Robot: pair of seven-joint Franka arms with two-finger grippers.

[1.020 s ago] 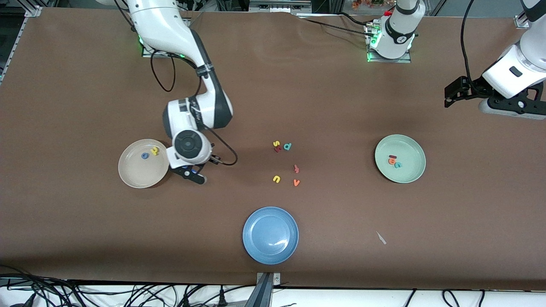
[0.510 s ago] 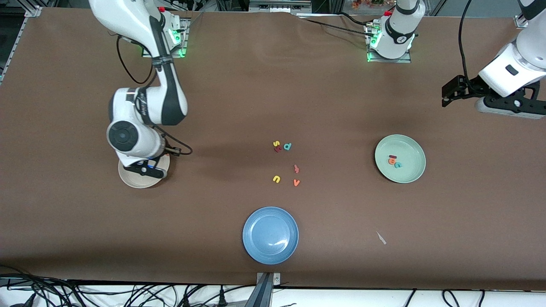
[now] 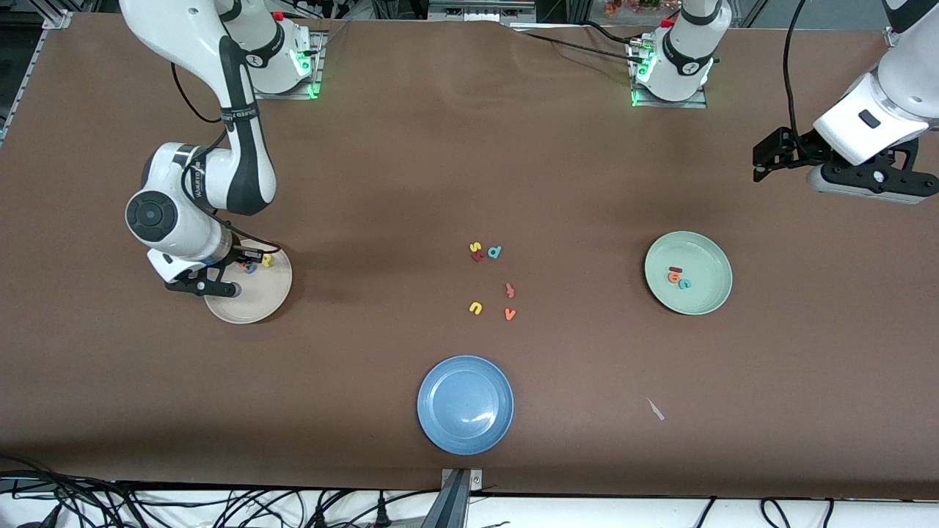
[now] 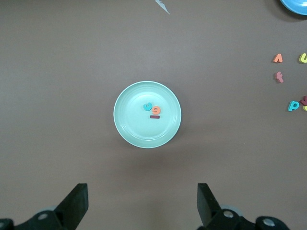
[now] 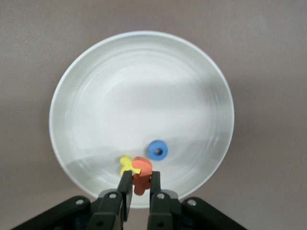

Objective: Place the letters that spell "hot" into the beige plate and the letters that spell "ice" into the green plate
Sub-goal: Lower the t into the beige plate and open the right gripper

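My right gripper [image 5: 140,176] is shut on the orange "t" [image 5: 142,173] and hangs low over the beige plate [image 3: 253,302], just inside its rim [image 5: 144,86]. In that plate lie the blue "o" [image 5: 157,150] and the yellow "h" [image 5: 126,165], both close beside the held letter. The green plate [image 3: 706,295] toward the left arm's end holds the teal "c" [image 4: 148,106], the orange "e" [image 4: 156,109] and the dark red "i" [image 4: 155,116]. My left gripper [image 4: 142,203] waits open and empty, high up at that end of the table.
Loose letters lie mid-table: yellow "s" [image 3: 475,247], teal "d" [image 3: 495,252], yellow "u" [image 3: 475,308], orange "v" [image 3: 510,314] and two reddish ones. A blue plate [image 3: 465,433] sits nearest the front camera. A small white scrap [image 3: 655,409] lies beside it, toward the left arm's end.
My right arm has swung from beside the beige plate to over it, carrying the orange "t" toward its own end of the table. The left arm has drifted slightly.
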